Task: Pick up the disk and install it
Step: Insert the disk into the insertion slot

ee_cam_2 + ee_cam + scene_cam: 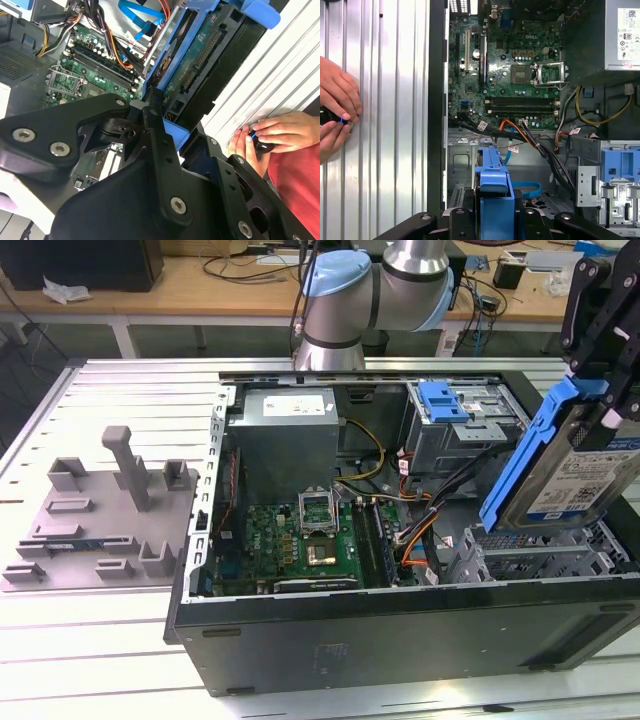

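Observation:
The disk (578, 478), a silver drive with a blue-and-white label in a blue carrier (530, 455), hangs tilted above the open computer case (400, 640), at the exterior view's right. My gripper (603, 400) holds its upper end. The disk sits just over the empty lower bay (545, 555) at the case's front corner and is not inserted. In the second wrist view the disk (200, 65) shows edge-on, clamped between my black fingers (156, 117). The first wrist view looks down the blue carrier (494, 187) into the case.
A grey drive cage topped by a blue bracket (445, 400) stands further inside the case. Cable bundles (540, 145) run beside the motherboard (300, 540). A person's hands (337, 107) rest on the slatted table beside the case. A grey fixture plate (100, 520) lies left.

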`<action>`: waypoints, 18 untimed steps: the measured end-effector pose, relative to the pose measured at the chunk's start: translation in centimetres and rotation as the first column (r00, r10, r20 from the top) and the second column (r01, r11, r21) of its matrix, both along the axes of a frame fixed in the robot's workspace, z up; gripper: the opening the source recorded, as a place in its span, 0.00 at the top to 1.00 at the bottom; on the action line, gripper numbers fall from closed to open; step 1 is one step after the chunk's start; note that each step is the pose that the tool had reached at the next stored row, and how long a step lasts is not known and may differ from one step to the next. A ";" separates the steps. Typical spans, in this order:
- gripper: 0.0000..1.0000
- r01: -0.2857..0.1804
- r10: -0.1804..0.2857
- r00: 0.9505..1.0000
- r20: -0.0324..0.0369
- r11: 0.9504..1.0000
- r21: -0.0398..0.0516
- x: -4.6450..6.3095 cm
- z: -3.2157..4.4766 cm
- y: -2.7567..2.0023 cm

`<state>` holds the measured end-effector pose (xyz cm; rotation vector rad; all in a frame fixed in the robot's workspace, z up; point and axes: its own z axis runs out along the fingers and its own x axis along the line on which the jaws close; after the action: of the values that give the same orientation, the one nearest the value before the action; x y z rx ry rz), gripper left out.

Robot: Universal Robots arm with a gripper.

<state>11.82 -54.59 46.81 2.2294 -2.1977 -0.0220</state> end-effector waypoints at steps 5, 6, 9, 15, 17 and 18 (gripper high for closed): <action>0.64 0.000 0.000 1.000 0.000 1.000 0.000 0.0 -0.17 -0.04; 0.64 0.000 0.000 1.000 0.000 1.000 0.000 0.0 -0.19 -0.05; 0.64 0.000 0.000 1.000 0.000 1.000 0.000 0.0 -0.26 -0.05; 0.64 0.004 -0.004 1.000 0.000 1.000 0.000 0.0 -0.40 -0.05; 0.64 0.005 -0.005 1.000 0.000 1.000 0.000 0.0 -0.43 -0.05; 0.64 0.006 -0.006 1.000 0.000 1.000 0.000 0.0 -0.45 -0.05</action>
<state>11.84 -54.64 46.37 2.2222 -2.2050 -0.0220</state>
